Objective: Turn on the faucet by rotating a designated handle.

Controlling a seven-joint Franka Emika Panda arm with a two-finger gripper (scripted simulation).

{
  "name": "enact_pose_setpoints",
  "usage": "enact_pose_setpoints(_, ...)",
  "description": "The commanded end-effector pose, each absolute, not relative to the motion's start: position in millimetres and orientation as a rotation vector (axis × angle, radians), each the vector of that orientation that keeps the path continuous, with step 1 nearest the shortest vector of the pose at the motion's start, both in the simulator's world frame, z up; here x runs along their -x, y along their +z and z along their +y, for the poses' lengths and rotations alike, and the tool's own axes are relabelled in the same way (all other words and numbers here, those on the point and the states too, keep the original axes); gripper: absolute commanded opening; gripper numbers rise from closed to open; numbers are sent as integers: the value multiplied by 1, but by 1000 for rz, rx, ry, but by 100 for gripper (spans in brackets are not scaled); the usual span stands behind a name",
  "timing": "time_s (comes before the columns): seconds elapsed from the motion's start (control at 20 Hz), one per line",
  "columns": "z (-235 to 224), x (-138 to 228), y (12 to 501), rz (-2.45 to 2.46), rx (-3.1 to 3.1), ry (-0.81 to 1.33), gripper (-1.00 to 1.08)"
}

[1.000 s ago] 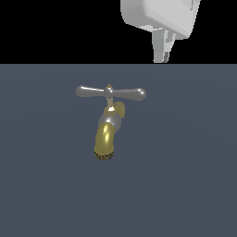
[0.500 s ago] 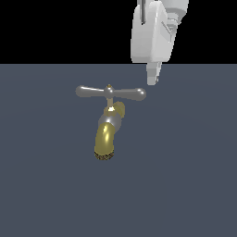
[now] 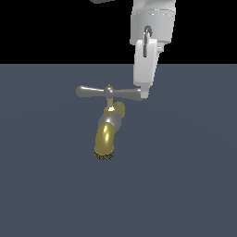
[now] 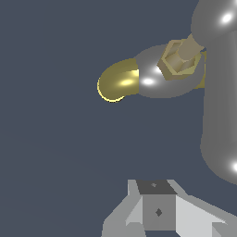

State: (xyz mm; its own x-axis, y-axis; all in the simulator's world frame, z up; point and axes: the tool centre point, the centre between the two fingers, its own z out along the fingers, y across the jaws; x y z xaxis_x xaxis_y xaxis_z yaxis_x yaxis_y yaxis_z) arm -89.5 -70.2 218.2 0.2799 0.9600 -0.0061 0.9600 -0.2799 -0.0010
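The faucet (image 3: 106, 136) stands on the dark grey floor, its brass-gold spout (image 4: 118, 82) curving out from a silver-grey collar (image 4: 155, 76). On top sits the handle (image 3: 99, 92), a slim grey cross-bar that fills one side of the wrist view (image 4: 217, 97). My white gripper (image 3: 144, 94) hangs upright at the handle's end on the exterior view's right, covering that bulb. Its fingers (image 4: 157, 210) look pressed together with nothing between them. Whether they touch the bar I cannot tell.
A flat dark grey floor (image 3: 185, 185) surrounds the faucet, with black background above it. No other objects show.
The gripper has come down and shifted toward the exterior view's left, from above the floor line to the level of the handle's end on the exterior view's right. The faucet and handle have not moved.
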Motion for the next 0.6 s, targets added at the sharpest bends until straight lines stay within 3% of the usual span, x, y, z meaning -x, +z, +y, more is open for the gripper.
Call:
enact_pose_setpoints(0.0, -68, 84, 211, 1930, -2475, -5, -100)
enact_pose_setpoints(0.55, -62, 74, 197, 2021, -2405, 0, -100)
